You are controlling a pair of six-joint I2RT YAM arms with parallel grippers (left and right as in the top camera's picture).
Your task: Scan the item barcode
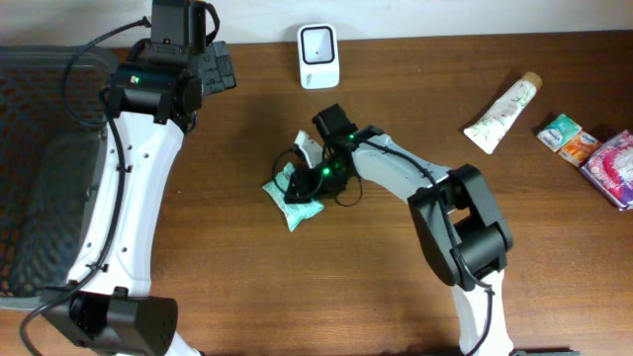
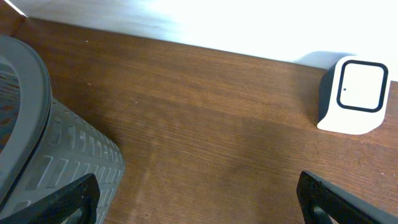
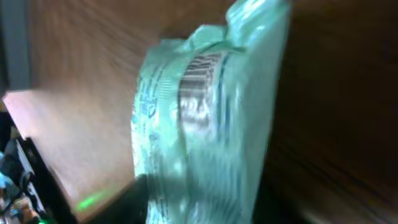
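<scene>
Just below the white scanner (image 1: 318,56), the green packet (image 1: 300,211) is pinched by the right gripper (image 1: 299,184), barcode seen kinda blurry up close, while the left gripper (image 2: 199,186) is seen spread wide off to the scanner's left.

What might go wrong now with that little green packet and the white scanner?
1. The green packet looks soft; pinched between the right fingers, it might sag or slip out on the way.
2. Its barcode sits on a crinkled face, so the scanner may miss it unless it is turned squarely.
</scene>
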